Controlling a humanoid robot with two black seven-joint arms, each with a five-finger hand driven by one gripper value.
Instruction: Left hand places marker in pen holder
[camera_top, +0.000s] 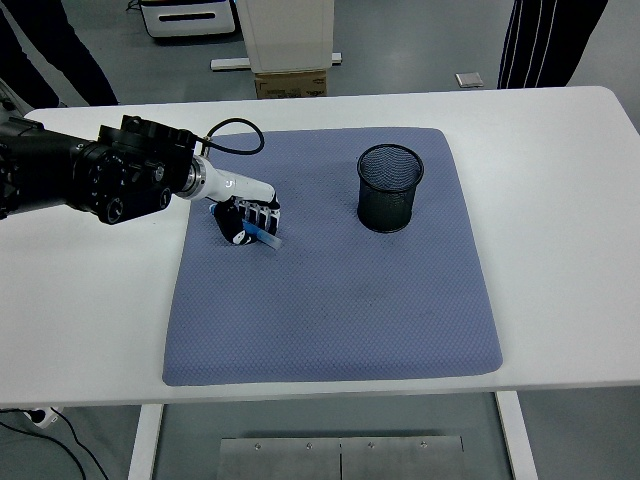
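The robot's left hand (243, 219) curls around a blue marker (266, 236), a light, stiff, slippery barrel best pinched mid-length; the mesh pen holder (390, 187) stands well to the hand's right.

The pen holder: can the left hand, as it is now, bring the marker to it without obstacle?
Probably yes. The left hand holds the marker, and only bare blue mat lies between it and the upright, open pen holder.

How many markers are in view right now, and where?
1: a blue marker in the left hand, low over the mat's left side. The pen holder's inside isn't fully visible.
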